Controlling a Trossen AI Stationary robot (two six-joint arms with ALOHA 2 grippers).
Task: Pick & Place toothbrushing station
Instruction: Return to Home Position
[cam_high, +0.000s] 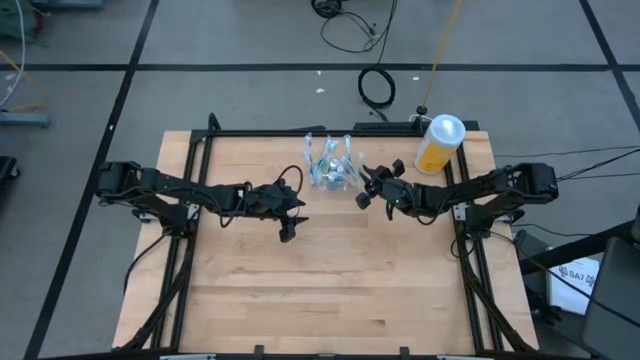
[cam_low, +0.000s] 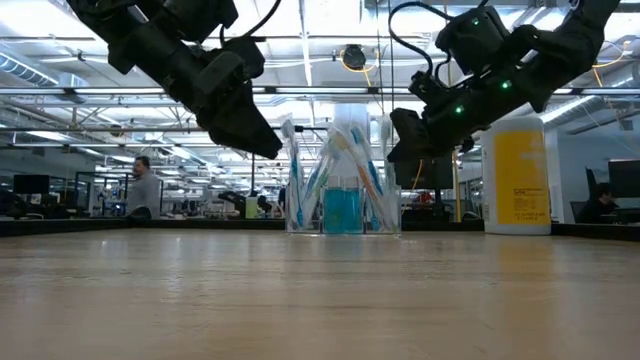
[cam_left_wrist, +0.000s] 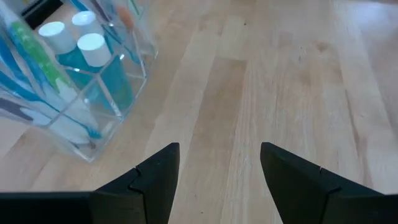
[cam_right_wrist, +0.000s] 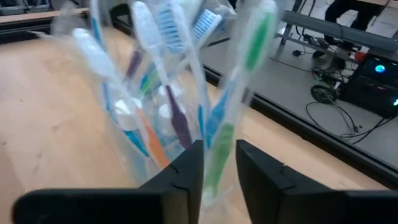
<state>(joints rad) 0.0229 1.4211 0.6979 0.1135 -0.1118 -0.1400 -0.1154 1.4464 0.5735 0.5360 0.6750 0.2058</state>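
The toothbrushing station, a clear plastic cup (cam_high: 330, 168), stands on its base at the table's far middle. It holds several toothbrushes (cam_right_wrist: 168, 68) standing upright and small bottles of teal liquid with white caps. My right gripper (cam_right_wrist: 219, 149) is just right of the cup, its fingers a little apart. A green toothbrush (cam_right_wrist: 245, 68) that stands in the cup runs up between them. My left gripper (cam_left_wrist: 217, 168) hovers open above bare wood, near and left of the cup (cam_left_wrist: 74, 93). In the low view both grippers (cam_low: 255, 135) (cam_low: 410, 140) hang clear of the tabletop. My right gripper has one finger on each side of the green toothbrush's handle (cam_right_wrist: 217, 163), coming level from the table's right, across the handle. I cannot tell whether either finger touches it. The brush stands upright in the cup.
A yellow bottle (cam_high: 438, 145) with a white cap stands at the far right corner, behind my right arm. A black frame rail (cam_high: 300, 131) runs along the table's far edge. Bare wood (cam_high: 330, 290) spreads toward the near edge.
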